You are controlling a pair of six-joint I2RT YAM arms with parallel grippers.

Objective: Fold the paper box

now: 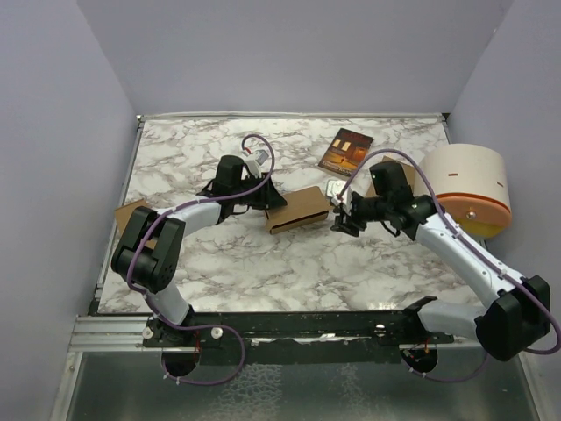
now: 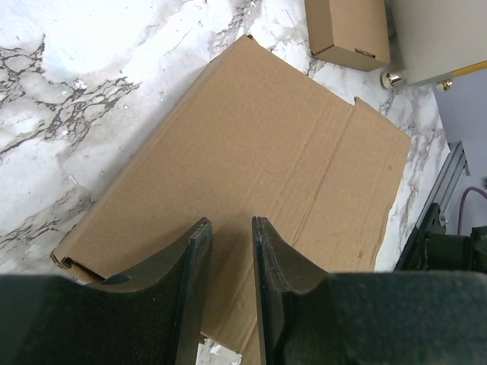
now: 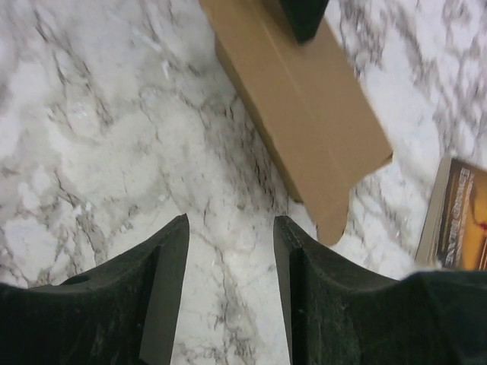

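The paper box (image 1: 298, 209) is a plain tan cardboard piece lying flat at mid-table, creased along its length. My left gripper (image 1: 267, 197) is at its left end. In the left wrist view its jaws (image 2: 228, 222) stand a narrow gap apart over the box's broad panel (image 2: 289, 152), and only cardboard shows between them. My right gripper (image 1: 337, 217) is just off the box's right end. It is open (image 3: 230, 219) over bare marble, holding nothing. The box (image 3: 304, 99) and its rounded tab lie just beyond the right finger.
A dark printed booklet (image 1: 345, 151) lies behind the box. A round white drum with an orange band (image 1: 469, 189) stands at the right wall. A second folded cardboard box (image 2: 346, 30) sits near the drum. More cardboard (image 1: 131, 215) lies at the left table edge.
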